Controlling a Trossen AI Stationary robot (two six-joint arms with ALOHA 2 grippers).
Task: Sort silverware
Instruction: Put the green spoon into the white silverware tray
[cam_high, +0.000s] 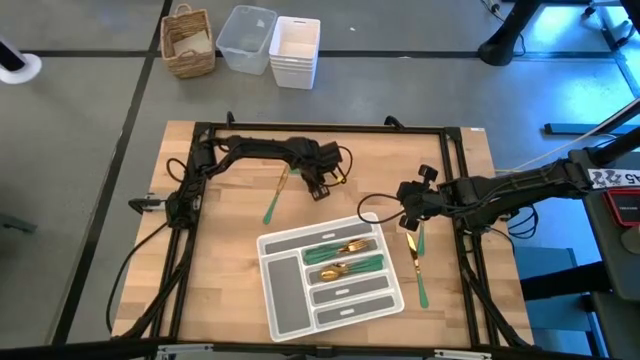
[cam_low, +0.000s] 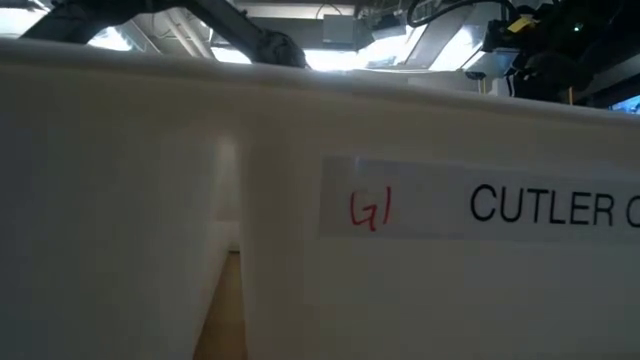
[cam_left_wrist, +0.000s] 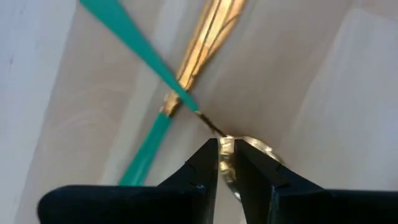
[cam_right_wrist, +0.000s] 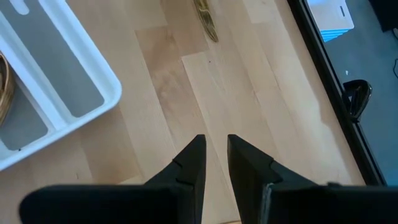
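My left gripper (cam_high: 322, 183) (cam_left_wrist: 227, 148) hovers at the table's far middle, slightly open over a gold spoon with a green handle (cam_left_wrist: 127, 34). Under it a second green-handled piece (cam_high: 274, 198) (cam_left_wrist: 149, 143) lies flat on the wood, and the spoon's handle crosses over it. The grey compartmented tray (cam_high: 283, 290) sits near the front and holds several pieces of silverware (cam_high: 345, 257). My right gripper (cam_high: 410, 215) (cam_right_wrist: 214, 144) waits right of the tray, slightly open with nothing in it. A knife (cam_high: 414, 258) (cam_right_wrist: 205, 20) lies on the table just beyond its fingertips. My left gripper reaches for the spoon's gold bowl (cam_left_wrist: 249, 147) with its two fingers, coming steeply from above. The green handle sticks out away from the fingers, slanting over the piece on the table. Whether the handle's far end touches the wood cannot be told.
A black frame (cam_high: 320, 128) runs around the tabletop. Beyond the far edge stand a wicker basket (cam_high: 188, 42), a clear tub (cam_high: 246, 38) and stacked white bins (cam_high: 295, 50). The tray's white wall with a label (cam_low: 540, 205) fills the low view.
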